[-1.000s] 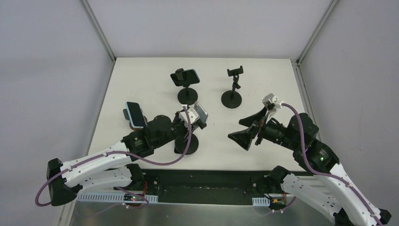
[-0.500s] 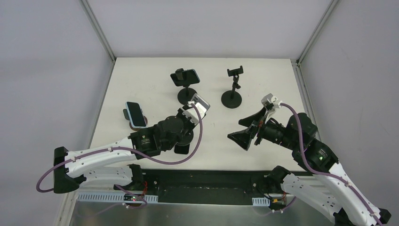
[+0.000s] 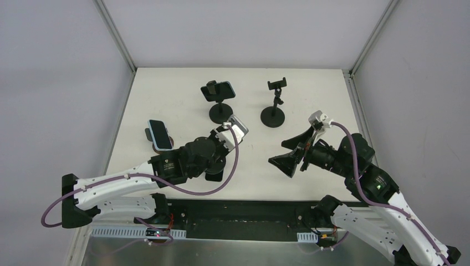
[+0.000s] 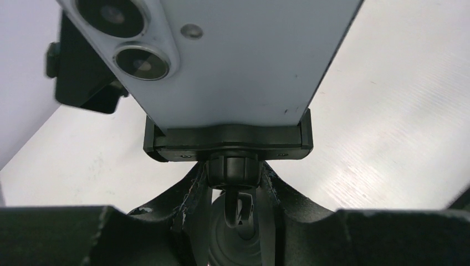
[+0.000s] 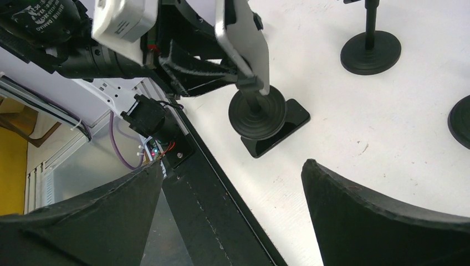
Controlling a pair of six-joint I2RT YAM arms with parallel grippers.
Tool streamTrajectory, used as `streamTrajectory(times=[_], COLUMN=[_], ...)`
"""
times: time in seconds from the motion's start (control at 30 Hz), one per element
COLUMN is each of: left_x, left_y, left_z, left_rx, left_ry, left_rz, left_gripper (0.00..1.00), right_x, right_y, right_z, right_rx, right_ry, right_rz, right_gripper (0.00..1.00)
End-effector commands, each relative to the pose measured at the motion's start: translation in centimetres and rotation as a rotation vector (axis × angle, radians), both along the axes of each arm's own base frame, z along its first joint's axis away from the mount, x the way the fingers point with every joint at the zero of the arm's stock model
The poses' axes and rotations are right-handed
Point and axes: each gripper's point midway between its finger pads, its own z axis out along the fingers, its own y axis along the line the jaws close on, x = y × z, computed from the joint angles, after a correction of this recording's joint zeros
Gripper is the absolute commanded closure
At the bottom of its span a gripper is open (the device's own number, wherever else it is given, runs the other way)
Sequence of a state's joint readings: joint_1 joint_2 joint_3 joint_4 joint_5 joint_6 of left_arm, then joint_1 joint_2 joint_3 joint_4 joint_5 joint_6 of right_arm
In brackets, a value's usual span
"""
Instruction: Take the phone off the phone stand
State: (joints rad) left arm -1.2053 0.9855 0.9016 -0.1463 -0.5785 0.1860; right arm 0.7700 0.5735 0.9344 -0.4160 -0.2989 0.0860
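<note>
A silver phone [image 4: 221, 55] sits back side up in the black clamp [image 4: 227, 138] of a phone stand near the table's front; it also shows in the top view [image 3: 239, 128] and the right wrist view [image 5: 245, 47]. My left gripper [image 4: 233, 174] is shut on the stand's neck just under the clamp, one finger [image 4: 188, 191] on each side of the joint nut. In the top view it [image 3: 223, 146] is above the stand's round base [image 3: 214, 169]. My right gripper [image 3: 286, 153] is open and empty, to the right of the stand and pointing at it [image 5: 233, 166].
A second stand [image 3: 220, 91] holding a blue phone is at the back centre. An empty stand [image 3: 275, 100] is to its right. A third blue phone [image 3: 159, 134] on a stand is at the left. The table's front edge [image 5: 221, 183] shows in the right wrist view.
My left gripper has risen a little and turned slightly. The right arm has barely moved.
</note>
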Motion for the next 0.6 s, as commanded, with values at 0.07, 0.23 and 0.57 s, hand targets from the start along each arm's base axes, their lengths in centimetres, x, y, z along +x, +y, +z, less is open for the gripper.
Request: streamTrajectory(times=[0.07,0.23,0.57], left_x=[-4.9,-10.0,-13.0], left_y=[-3.7,-5.2,-5.3], left_z=[4.4,3.3,3.0], left_rx=[-0.127,-0.112,-0.076], left_ry=[-0.063,-0.089,-0.169], left_rz=[-0.412,-0.757,-0.964], left_gripper=[1.00,1.00,1.00], right_x=[-0.3,-0.9,-2.7], right_y=[-0.1,-0.2,0.0], right_z=[0.8,0.7,0.0], right_rx=[0.028,0.038,0.064], right_ry=[-0.059,-0.082,-0.172], right_rz=[0.013,0.039,0.145], right_gripper=[0.01,0.01,0.01])
